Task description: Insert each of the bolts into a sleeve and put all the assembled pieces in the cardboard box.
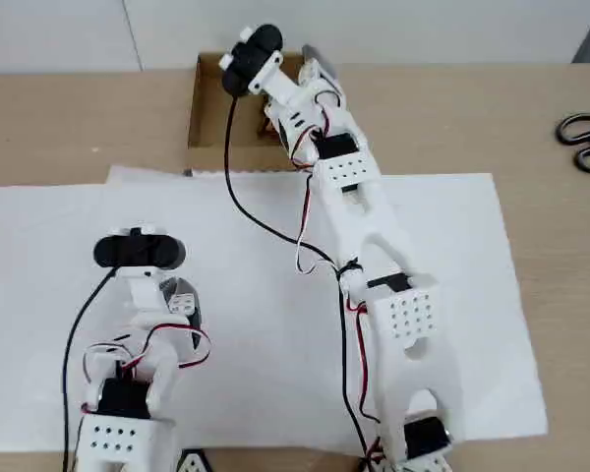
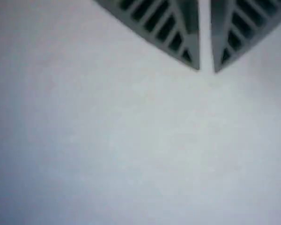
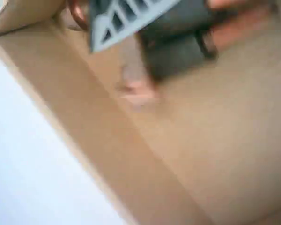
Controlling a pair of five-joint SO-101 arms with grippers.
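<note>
The right arm (image 1: 374,226) stretches long across the white paper (image 1: 275,324) from the near edge of the table (image 1: 69,118), its wrist bent down over the cardboard box (image 1: 205,108) at the far side. The right gripper (image 3: 126,26) hangs inside the box, close above the brown floor and beside one side wall (image 3: 107,140). A dark grey piece (image 3: 178,47) with an orange end lies right against the gripper's ribbed grey part. The wrist view is too blurred to tell whether the gripper is clamped on the piece or only touching it, or whether the piece is a bolt, a sleeve or both joined. In the high view a bit of orange (image 1: 272,123) shows in the box under the wrist. The left arm (image 1: 128,393) sits folded at the near left, well apart from the box, its wrist pointing straight down. The left gripper (image 2: 207,69) hovers over bare paper (image 2: 131,150) with its two ribbed fingers (image 2: 178,33) drawn almost together, a thin slit between the tips and nothing in it. A pair of scissors (image 1: 585,138) lies on the table far to the right.
</note>
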